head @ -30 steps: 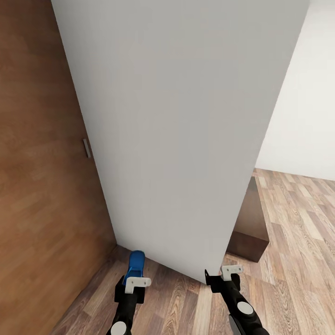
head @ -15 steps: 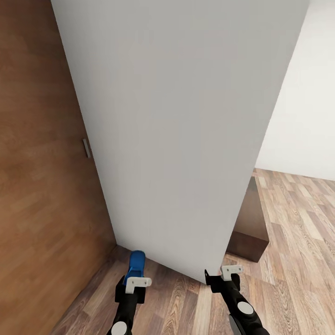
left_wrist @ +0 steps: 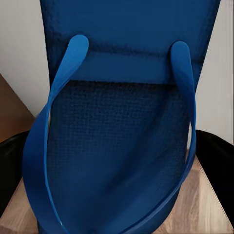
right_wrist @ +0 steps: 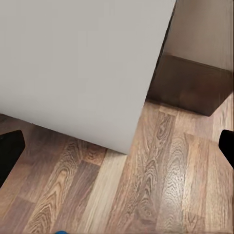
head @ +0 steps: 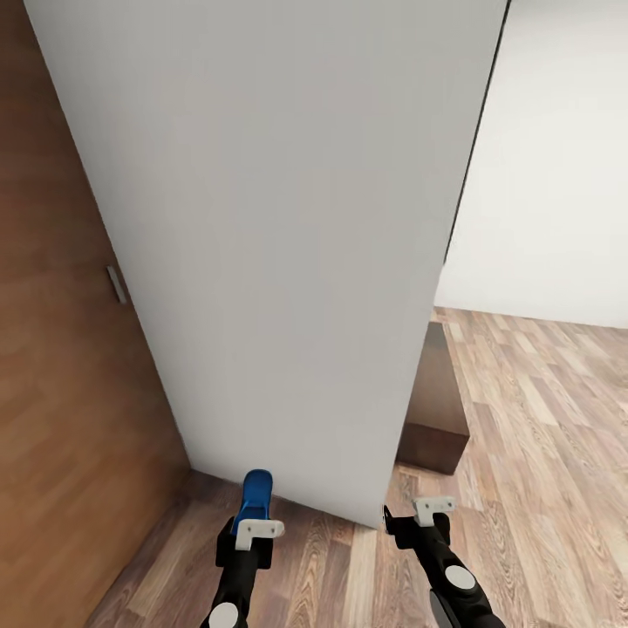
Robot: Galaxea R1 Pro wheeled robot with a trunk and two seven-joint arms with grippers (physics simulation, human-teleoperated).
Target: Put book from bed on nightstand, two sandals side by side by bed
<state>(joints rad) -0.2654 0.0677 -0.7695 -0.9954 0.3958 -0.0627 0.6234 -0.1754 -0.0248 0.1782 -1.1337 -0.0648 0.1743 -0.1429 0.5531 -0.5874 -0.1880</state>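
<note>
left end effector pinching a blue sandal, sole upright, heel end pointing fwd toward a grey wall panel. left wrist view: sandal close up w/ both straps, black fingers at either side. right end effector spread, holding nothing; fingertips wide apart over wood-plank floor. dark brown cabinet behind the panel's edge, to the right. brown wood wall at left.

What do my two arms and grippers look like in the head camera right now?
Both arms are glossy black with rounded segments and a pale grey round cap near the wrist. The left gripper and right gripper each end in black fingers, with a small white blocky bracket with tiny dark holes on top. No cables or markings are visible.
</note>
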